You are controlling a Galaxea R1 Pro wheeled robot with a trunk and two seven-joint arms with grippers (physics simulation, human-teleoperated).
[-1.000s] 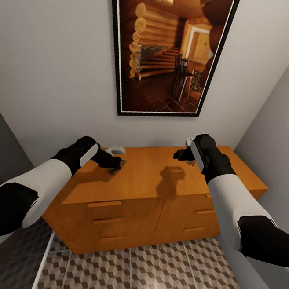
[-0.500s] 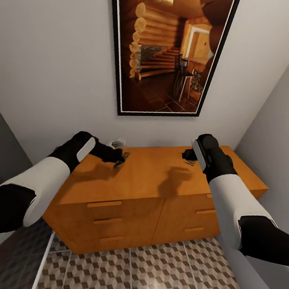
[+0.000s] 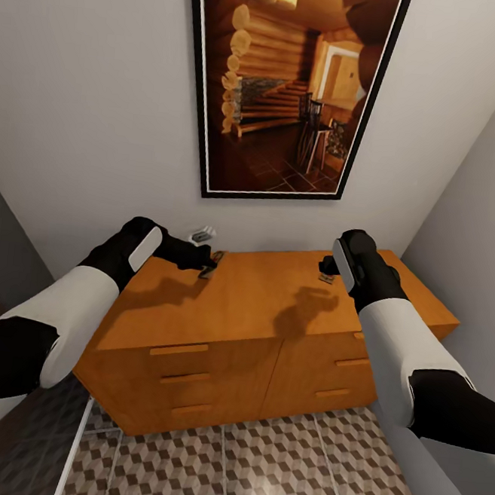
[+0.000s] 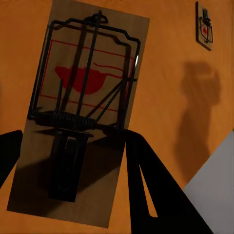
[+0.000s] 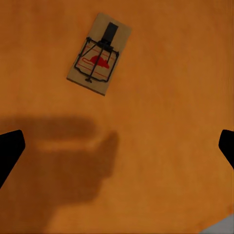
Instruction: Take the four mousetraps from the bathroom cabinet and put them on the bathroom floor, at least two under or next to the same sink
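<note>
Left gripper (image 3: 207, 262) is raised above the left rear of the cabinet (image 3: 257, 309) top, with a mousetrap (image 3: 209, 265) between its fingers. The head view gives only a small dark shape at the fingertips. The left wrist view shows the held mousetrap (image 4: 80, 114) in detail: wooden board, red print, dark wire spring and bar, with the dark fingers (image 4: 156, 190) closed against its near end. The same view shows a second mousetrap (image 4: 204, 27) lying flat on the cabinet top (image 4: 165, 63), well apart from the first. A small white shape shows just behind the left gripper; it is part of that arm's own wrist.

The right gripper (image 3: 327, 267) is above the right rear of the top, largely hidden by its own wrist in the head view. The right wrist view shows its fingers (image 5: 9, 153) spread wide, holding nothing, over bare wood (image 5: 161, 146), with a mousetrap (image 5: 99, 53) lying flat ahead of them. Below the cabinet front, the cube-patterned bathroom floor (image 3: 271, 469) is visible.
</note>
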